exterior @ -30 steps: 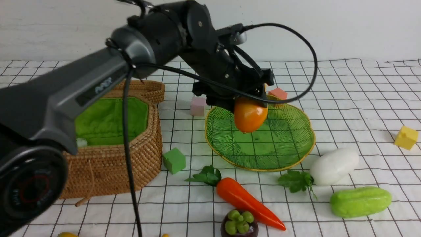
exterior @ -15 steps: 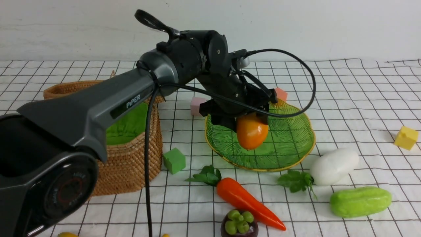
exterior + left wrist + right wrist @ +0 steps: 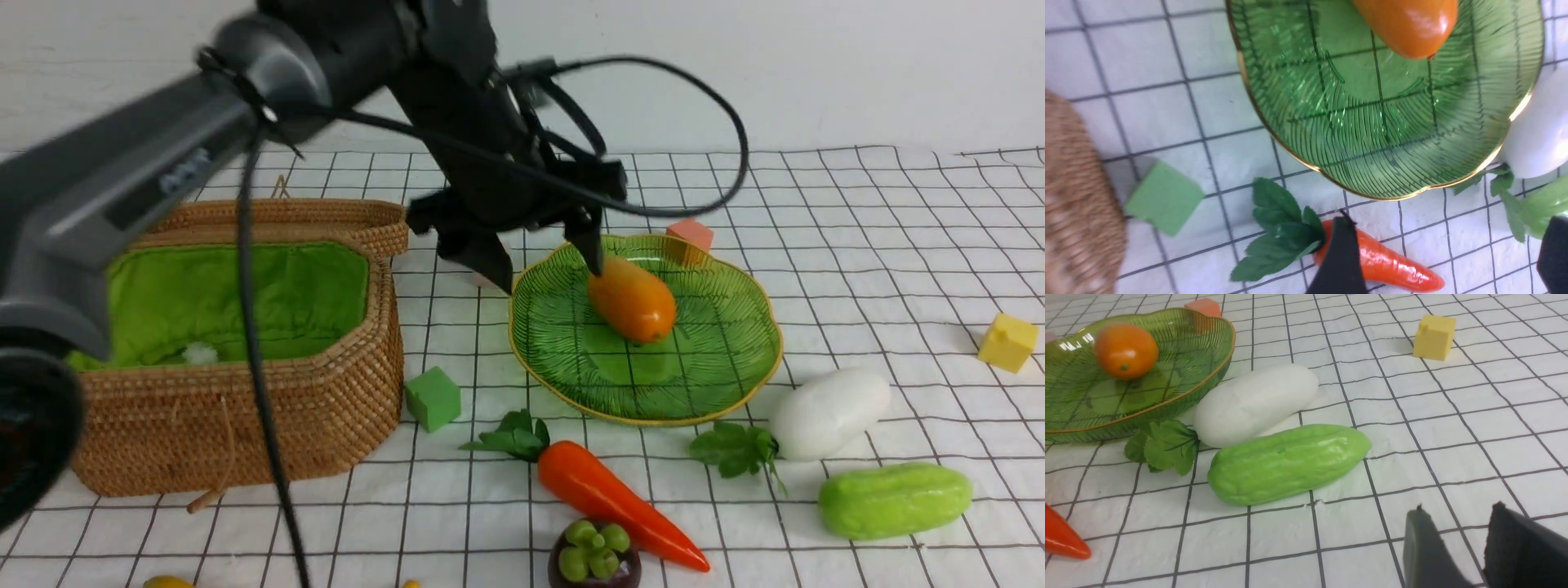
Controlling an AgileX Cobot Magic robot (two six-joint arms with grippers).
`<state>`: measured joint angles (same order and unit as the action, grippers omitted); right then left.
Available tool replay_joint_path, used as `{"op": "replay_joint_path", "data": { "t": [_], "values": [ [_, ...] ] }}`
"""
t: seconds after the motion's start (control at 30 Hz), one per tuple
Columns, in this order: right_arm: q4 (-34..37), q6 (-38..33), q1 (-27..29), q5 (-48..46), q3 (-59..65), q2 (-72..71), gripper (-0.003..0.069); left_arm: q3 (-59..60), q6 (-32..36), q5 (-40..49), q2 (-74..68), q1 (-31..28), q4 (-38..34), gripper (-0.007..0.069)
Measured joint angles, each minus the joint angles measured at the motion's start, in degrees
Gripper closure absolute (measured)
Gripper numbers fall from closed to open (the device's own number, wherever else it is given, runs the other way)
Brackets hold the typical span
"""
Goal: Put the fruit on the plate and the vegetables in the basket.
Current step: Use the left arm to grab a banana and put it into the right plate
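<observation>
While the mango (image 3: 633,298) lies in the plate (image 3: 718,359), I see my left gripper (image 3: 547,272) spread wide and empty just above it. The basket (image 3: 343,408) sits beside the plate. My right gripper (image 3: 1470,547) hangs narrowly parted, holding nothing, near the cucumber (image 3: 1286,463).

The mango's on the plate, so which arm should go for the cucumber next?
Right, most likely. The right jaws stand apart, empty, close to the cucumber on the robot's right side. The left jaws hang open over the plate by the mango, farther away.
</observation>
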<state>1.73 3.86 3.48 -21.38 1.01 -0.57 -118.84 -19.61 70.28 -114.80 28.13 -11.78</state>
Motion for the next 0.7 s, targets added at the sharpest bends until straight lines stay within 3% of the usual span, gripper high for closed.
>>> {"op": "replay_joint_path", "data": {
  "t": [0.17, 0.33, 0.6, 0.7],
  "values": [
    [0.0, 0.0, 0.0, 0.0, 0.0, 0.0, 0.0416, 10.3, 2.2, 0.5, 15.4, -0.5, 6.5, 0.0106],
    [0.0, 0.0, 0.0, 0.0, 0.0, 0.0, 0.0416, 29.9, 8.2, 0.9, 31.4, -0.5, 7.5, 0.0139],
    [0.0, 0.0, 0.0, 0.0, 0.0, 0.0, 0.0416, 60.3, 25.9, -6.2, 42.0, -0.5, 7.5, 0.0181],
    [0.0, 0.0, 0.0, 0.0, 0.0, 0.0, 0.0416, 68.8, 37.9, -13.1, 40.6, -0.5, 7.1, 0.0191]
  ]
}}
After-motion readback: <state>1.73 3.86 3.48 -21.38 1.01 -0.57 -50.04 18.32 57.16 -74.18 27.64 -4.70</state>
